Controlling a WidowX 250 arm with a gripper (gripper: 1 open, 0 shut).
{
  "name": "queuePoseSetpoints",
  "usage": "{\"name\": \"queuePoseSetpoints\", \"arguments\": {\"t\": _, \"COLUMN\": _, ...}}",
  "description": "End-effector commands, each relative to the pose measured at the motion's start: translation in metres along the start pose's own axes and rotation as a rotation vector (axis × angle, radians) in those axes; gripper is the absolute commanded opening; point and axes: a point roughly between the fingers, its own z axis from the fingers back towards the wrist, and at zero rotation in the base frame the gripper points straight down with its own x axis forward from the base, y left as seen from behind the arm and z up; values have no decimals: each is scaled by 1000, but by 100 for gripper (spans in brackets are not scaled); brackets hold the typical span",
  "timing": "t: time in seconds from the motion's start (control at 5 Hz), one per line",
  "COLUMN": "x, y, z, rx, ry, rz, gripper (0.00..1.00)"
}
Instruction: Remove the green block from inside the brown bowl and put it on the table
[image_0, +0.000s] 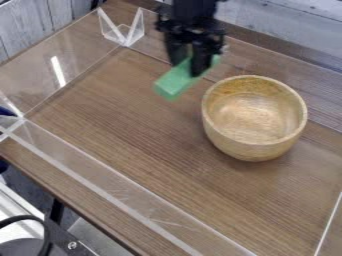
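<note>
The large dark-brown wood-grain table (134, 150) fills most of the view, and low clear acrylic walls (80, 185) run along its edges. The near part of the table, close to its front wall, carries nothing that can be seen.

Further back, near the right edge of the table, stands the round light-tan wooden bowl (254, 118) with thick walls and visible grain. It stands upright and only bare wood shows inside it.

To the left of the bowl, and a little farther back, hangs the small flat bright-green rectangular block (175, 80). The block is tilted, its lower end points to the front left, and it is up in the air above the table surface, apart from the bowl rim. Its upper end sits between the 2 black fingers of the black gripper (195, 60), which points down and is clamped on the block.

At the far left corner of the table, a small clear acrylic piece (120, 28) stands against the wall.
</note>
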Motion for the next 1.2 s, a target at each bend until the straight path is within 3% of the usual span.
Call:
{"name": "queuePoseSetpoints", "arguments": {"t": 0.0, "x": -12, "y": 18, "z": 10, "rx": 40, "ry": -58, "rz": -7, "gripper": 0}}
{"name": "queuePoseSetpoints", "arguments": {"t": 0.6, "x": -59, "y": 22, "z": -19, "rx": 35, "ry": 30, "rz": -18, "gripper": 0}}
{"name": "queuePoseSetpoints", "arguments": {"t": 1.0, "x": -72, "y": 25, "z": -51, "rx": 19, "ry": 81, "rz": -31, "gripper": 0}}
